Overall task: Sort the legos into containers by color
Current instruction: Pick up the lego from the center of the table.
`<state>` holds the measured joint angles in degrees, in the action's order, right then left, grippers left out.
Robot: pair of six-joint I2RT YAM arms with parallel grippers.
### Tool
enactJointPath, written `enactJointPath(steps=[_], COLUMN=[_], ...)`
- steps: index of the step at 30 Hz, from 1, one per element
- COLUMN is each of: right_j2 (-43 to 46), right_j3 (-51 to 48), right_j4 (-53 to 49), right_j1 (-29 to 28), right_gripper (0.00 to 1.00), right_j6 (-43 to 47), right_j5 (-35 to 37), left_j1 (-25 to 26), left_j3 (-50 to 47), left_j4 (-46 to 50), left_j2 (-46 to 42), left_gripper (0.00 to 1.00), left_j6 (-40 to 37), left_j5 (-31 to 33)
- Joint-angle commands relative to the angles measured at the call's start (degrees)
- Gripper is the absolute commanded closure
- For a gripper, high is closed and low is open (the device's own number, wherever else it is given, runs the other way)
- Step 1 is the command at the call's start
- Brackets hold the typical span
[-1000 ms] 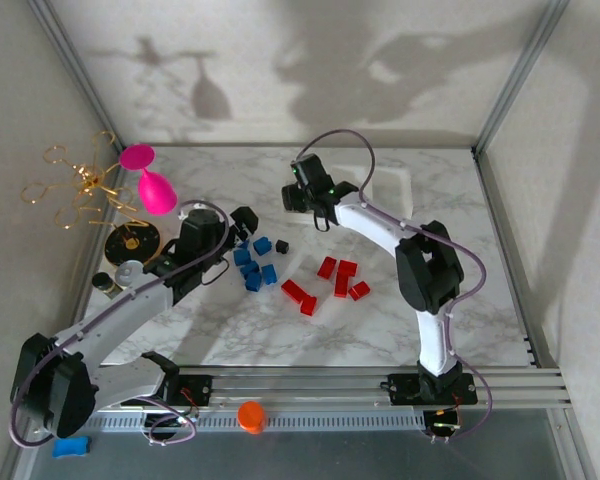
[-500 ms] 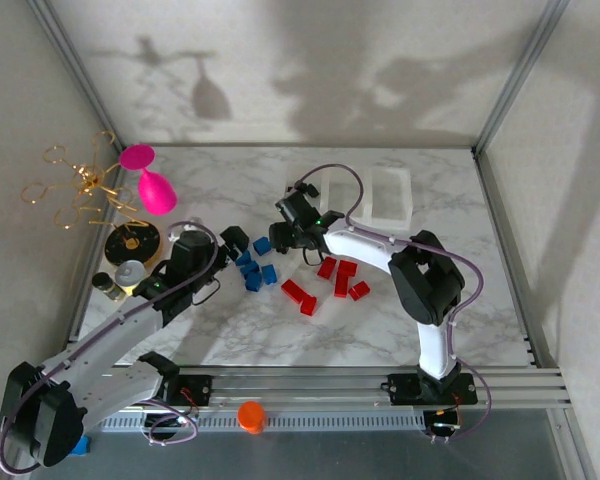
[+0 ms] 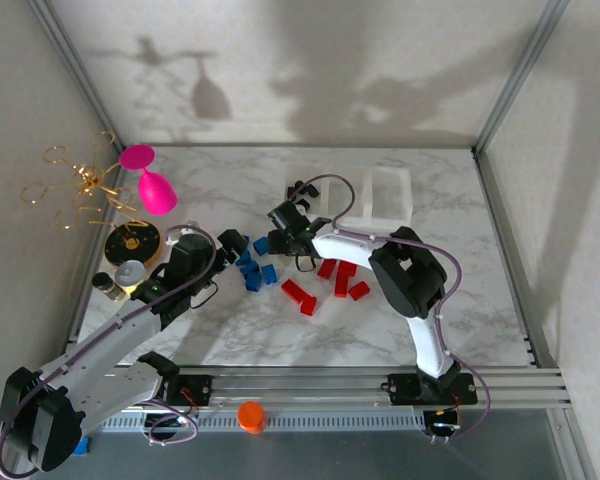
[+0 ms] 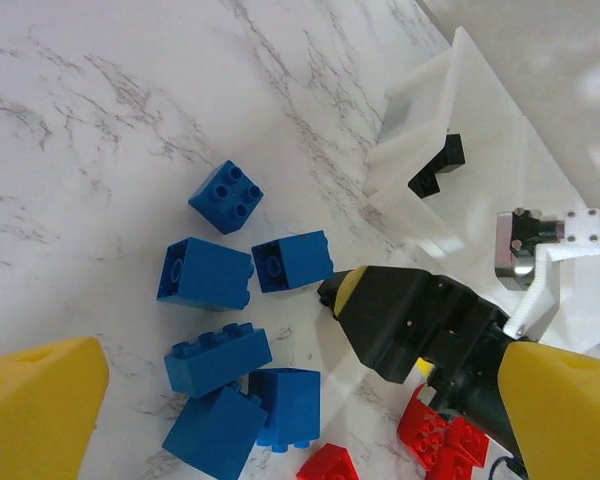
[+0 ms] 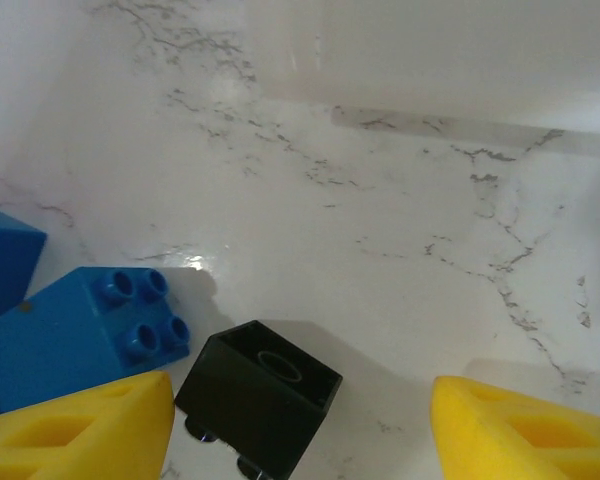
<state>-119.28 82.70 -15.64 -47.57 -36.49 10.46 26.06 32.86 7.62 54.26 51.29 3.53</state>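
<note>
The right hand (image 5: 302, 425) hangs low over the marble worktop (image 5: 380, 200), just off the near left corner of the clear tray (image 3: 390, 198), with its yellow fingers (image 5: 525, 425) spread wide. Between them, much nearer one finger than the other, sits a black brick (image 5: 257, 392). It is lying on its side, hollow underside facing one way and studs the other. It is cube-like (no long axis to speak of) and stands corner-on to the wrist camera. A blue brick (image 5: 75, 335) lies just beside it. Another black piece (image 4: 438, 165) rests inside one compartment of the tray.

The left hand (image 4: 302, 400) hovers farther from the tray on the same side, its fingers parted and pinching nothing, above the blue bricks (image 3: 250, 270). Among these, an oblong one (image 4: 218, 358) has its long axis running across the gap between the fingers. The red bricks (image 3: 342, 284) lie scattered near the tray's near side.
</note>
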Motion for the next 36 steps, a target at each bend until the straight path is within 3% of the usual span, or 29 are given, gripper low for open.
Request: enactJointPath(steps=[1,17,29,36], right_j2=[-1.7,1.5,8.2,7.5], right_j3=[2.4,-1.0,-0.9,3.5], right_j4=[0.0,-0.3,-1.0,0.2], right_j1=[-0.7,-0.5,1.6,4.9], right_gripper=[0.35,0.65,0.65,0.65], right_j6=[0.0,4.1,7.6,12.2], right_j5=[1.5,3.1,4.4,4.5], left_j1=[0.3,0.3,0.4,0.4], left_j3=[-0.6,0.5,2.1,4.3], left_j4=[1.2,0.4,-0.6,-2.4], left_j2=[-0.3,1.3,2.3,5.7], left_gripper=[0.00,0.00,0.00,0.00], left_j6=[0.3,0.7,0.4,-0.9], left_j5=[1.5,0.2,-0.4,-1.4])
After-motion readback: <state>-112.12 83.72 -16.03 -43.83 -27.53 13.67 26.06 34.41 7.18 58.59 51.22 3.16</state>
